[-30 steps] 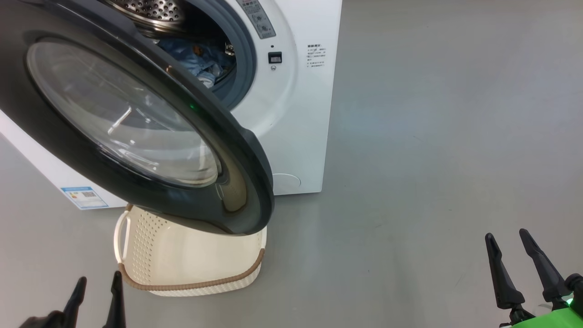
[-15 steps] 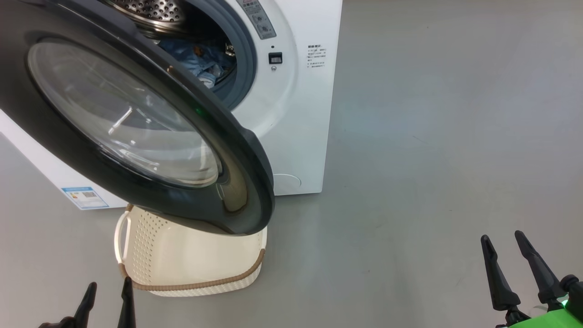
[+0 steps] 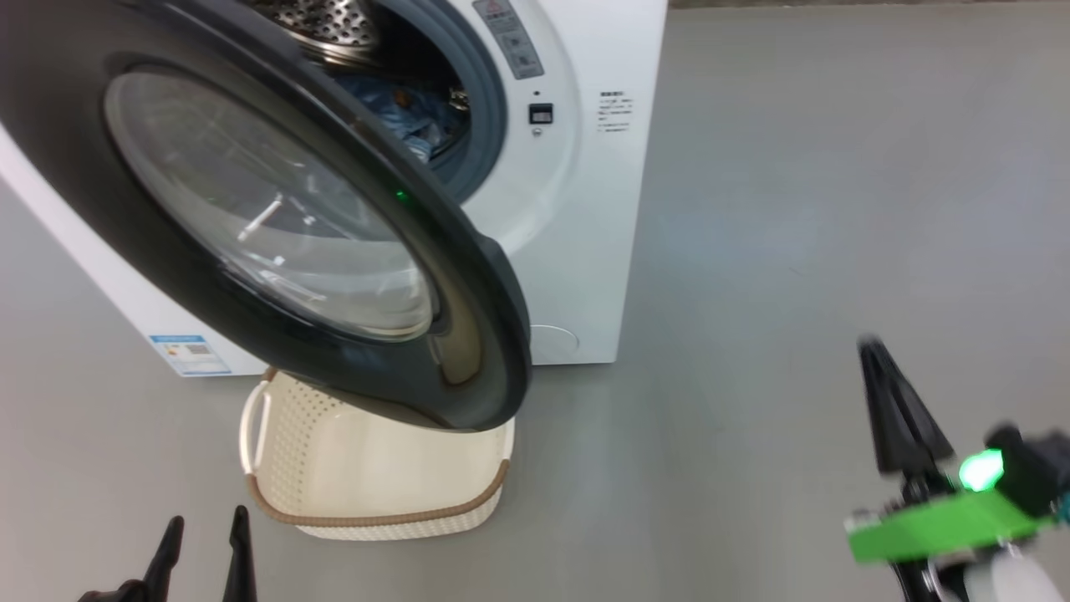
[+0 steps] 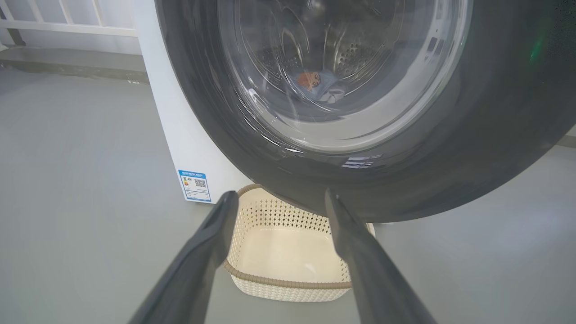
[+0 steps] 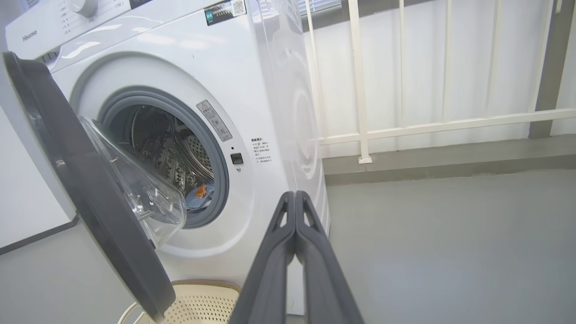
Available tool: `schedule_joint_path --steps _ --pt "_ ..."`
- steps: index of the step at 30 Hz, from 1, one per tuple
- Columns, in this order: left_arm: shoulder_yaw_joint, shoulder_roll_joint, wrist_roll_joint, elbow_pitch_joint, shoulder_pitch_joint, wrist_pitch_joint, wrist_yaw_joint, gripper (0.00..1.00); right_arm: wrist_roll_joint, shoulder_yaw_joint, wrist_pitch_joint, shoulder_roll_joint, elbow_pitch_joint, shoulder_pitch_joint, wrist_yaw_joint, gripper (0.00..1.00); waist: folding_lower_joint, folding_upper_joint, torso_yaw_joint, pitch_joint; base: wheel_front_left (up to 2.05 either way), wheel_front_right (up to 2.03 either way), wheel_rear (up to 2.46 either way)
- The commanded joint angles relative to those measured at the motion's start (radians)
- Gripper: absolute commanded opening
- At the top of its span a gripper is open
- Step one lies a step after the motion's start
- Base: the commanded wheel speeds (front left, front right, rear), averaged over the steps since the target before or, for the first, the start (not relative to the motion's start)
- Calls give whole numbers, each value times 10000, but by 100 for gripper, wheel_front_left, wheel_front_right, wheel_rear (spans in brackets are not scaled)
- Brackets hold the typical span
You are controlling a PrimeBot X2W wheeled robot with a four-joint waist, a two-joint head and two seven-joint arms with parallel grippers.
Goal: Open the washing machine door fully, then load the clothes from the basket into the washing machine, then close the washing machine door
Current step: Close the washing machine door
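Closing the door looks like the step left. In the head view the clothes (image 3: pixel 410 113) lie blue inside the washing machine (image 3: pixel 577 217), and the basket (image 3: pixel 378 520) shows a bare cream bottom. The washing machine door (image 3: pixel 276 217) stands swung out toward the robot's left, its glossy outer face turned to the camera and its lower edge hanging over the basket's far side. The left gripper (image 3: pixel 208 518) sits at the lower left, near the basket, fingers spread with nothing between them. The right gripper (image 3: pixel 873 355), blurred, is well apart to the right over bare floor (image 3: pixel 794 209), fingers pressed into one blade.

From the left wrist, the spread fingers frame the basket, and the door's black ring looms just above and ahead. A bear-print patch shows through the glass, and a blue label (image 4: pixel 194 185) marks the machine's lower corner.

From the right wrist, the shut fingers point at the white front beside the opening. The door is edge-on to their left, its bowl window bulging toward the drum (image 5: pixel 166 144), with a white railing (image 5: pixel 360 90) behind.

So the outer face – the side a push must meet – lies on the left gripper's side, while the right one would have to come round the free edge. The basket sits under the door's swing, and I cannot tell how much the door clears it.
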Motion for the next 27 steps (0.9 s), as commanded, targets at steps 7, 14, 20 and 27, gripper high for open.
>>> schedule_joint_path --steps 7,14,20,27 --pt "229 -45 71 -371 -221 -70 -15 100 363 1116 -48 180 -1081 -2201 62 0 0 0 725 -265 0 0 0" --pt "206 -109 -17 -523 -145 -70 -15 100 623 2515 -48 317 -2002 -2959 62 0 0 0 1381 -413 0 0 0" --pt "158 -141 -94 -498 -74 -70 -15 100 957 4114 -48 313 -1660 -2876 62 0 0 0 1787 -392 0 0 0" --pt "-10 -151 -387 -463 -104 -70 -15 100 1253 5217 -48 135 -748 -2570 62 0 0 0 2127 -265 0 0 0"
